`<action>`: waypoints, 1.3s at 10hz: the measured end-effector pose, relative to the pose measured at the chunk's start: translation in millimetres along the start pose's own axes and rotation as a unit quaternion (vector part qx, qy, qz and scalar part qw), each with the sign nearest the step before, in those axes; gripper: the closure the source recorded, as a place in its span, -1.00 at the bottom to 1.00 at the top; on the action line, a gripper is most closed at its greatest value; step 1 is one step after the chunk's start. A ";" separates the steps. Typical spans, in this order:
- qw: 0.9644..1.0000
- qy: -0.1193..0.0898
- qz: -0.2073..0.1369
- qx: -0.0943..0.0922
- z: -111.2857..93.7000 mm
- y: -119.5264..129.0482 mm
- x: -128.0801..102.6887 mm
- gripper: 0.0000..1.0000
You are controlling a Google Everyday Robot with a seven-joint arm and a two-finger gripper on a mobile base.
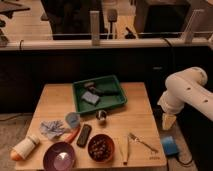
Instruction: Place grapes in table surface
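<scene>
Grapes (101,147) sit in the brown bowl (90,151) at the desk (55,100) front edge, beside the purple bowl (60,156). Tool (169,121) hangs off the desk's right side, well apart; can't tell whether it's spread or closed.

**Item count, one pass over the bench**

Table surface (55,100): 1.
Green tray (79,103): 1, holding 1 grey-blue block (91,98) and 1 dark object (106,90).
Bowls: 2, namely 1 purple bowl (60,156) and 1 brown bowl (89,149).
Grapes (101,148): 1 cluster, in the brown bowl.
Shiny ball (101,116): 1.
Blue-grey cup (72,119): 1.
Crumpled cloth (52,130): 1.
Dark bar (84,135): 1.
White bottle (25,148): 1.
Utensils (137,141) at right: 2.
Gripper (168,121): 1, hanging off the table's right edge.
</scene>
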 end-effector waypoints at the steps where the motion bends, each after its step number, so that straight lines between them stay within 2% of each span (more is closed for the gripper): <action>1: 1.000 0.003 -0.012 0.002 -2.0 2.8 -12.0 -0.60; 3: 1.000 0.006 -0.031 0.003 -4.6 7.3 -35.0 -0.60; 5: 0.999 0.010 -0.048 0.004 -6.3 12.1 -40.6 -0.60; 7: 0.998 0.012 -0.069 0.005 -8.2 15.7 -57.8 -0.60; 9: 0.995 0.016 -0.097 0.006 -12.1 20.1 -89.4 -0.60; 11: 0.991 0.024 -0.129 0.007 -14.5 28.4 -103.6 -0.60; 13: 0.990 0.026 -0.141 0.009 -11.7 30.9 -113.7 -0.60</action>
